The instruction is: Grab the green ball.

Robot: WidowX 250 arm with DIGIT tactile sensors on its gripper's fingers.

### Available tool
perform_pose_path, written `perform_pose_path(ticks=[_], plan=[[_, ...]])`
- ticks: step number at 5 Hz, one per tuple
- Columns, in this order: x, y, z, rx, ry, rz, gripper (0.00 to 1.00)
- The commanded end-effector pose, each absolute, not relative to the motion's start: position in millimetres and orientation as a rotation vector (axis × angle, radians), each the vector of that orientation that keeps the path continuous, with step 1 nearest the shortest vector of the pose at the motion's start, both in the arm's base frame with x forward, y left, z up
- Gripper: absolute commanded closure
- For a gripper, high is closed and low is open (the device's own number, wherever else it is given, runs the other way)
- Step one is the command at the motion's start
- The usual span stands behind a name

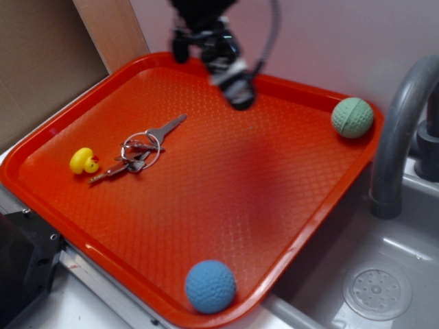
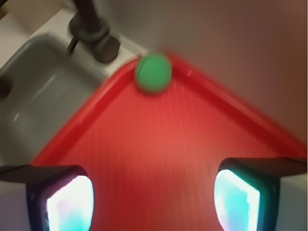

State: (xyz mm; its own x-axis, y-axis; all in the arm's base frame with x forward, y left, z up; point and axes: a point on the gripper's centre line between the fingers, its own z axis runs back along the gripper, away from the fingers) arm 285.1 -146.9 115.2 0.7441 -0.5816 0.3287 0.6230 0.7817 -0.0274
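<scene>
Spread wide and empty at the wrist view's bottom edge, the gripper [image 2: 153,195] hangs above the tray [image 2: 192,144], the green ball [image 2: 153,73] lying straight ahead in its far corner.

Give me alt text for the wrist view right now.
A green ball sits in the far corner of a red tray, ahead of the open gripper, whose two fingers frame the bottom edge with nothing between them. A gray sink lies left; the image is blurred.
</scene>
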Motion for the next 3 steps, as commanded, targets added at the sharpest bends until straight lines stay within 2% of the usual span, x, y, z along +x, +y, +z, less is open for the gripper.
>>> perform_pose_path(ticks=[1,2,3], plan=[[327.3,-188.7,79.8,-0.116,-0.358,-0.587,0.00],[343.3,-199.8,63.2,-0.154,-0.363,-0.546,0.00],[348.0,-212.9,67.5,-0.237,-0.426,-0.585,0.00]])
